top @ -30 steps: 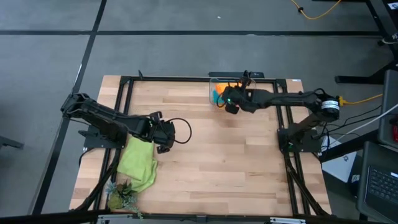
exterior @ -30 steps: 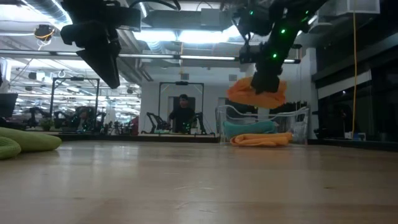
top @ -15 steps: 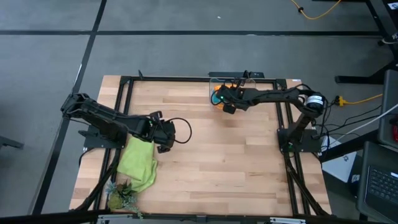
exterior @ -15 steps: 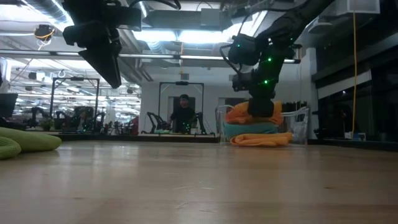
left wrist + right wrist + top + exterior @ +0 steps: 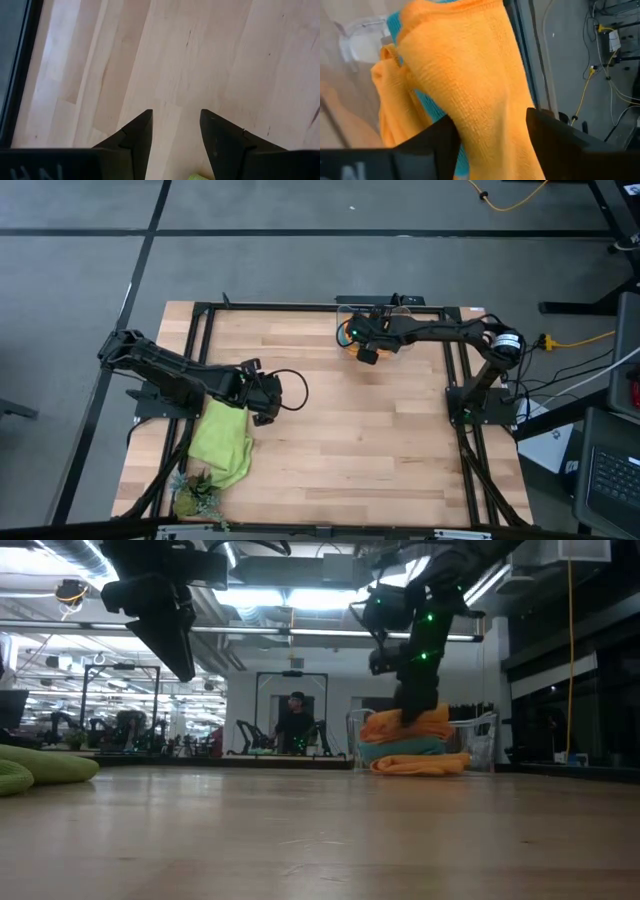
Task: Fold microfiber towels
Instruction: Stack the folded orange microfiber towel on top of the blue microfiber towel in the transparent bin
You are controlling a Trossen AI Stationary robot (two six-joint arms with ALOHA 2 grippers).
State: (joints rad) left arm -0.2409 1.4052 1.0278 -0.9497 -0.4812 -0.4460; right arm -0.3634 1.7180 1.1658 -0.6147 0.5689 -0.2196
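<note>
In the clear bin (image 5: 480,735) at the table's far edge lies a stack of microfiber towels. An orange one (image 5: 425,766) is at the bottom, a turquoise one (image 5: 395,747) lies on it, and a folded orange one (image 5: 470,75) is on top. My right gripper (image 5: 492,125) stands open over the stack, pointing down, with the top towel between its fingers. A lime green towel (image 5: 225,442) lies crumpled at the near left. Beside it my left gripper (image 5: 268,402) hovers open over bare wood. My right gripper's open fingers (image 5: 547,135) stand on either side of the top orange towel's upper fold (image 5: 495,100), coming from above. Whether they touch the cloth, I cannot tell. The towel rests on the turquoise one.
A small green plant (image 5: 195,498) sits at the near left corner, just beyond the green towel. The black frame rails (image 5: 300,307) run along the table's edges. The middle of the wooden top (image 5: 350,440) is bare. A person (image 5: 293,725) stands in the room behind.
My right gripper has gone down and a little toward the table's left edge with the orange towel. The towel hung lifted above the stack a second ago and now lies on the turquoise towel.
</note>
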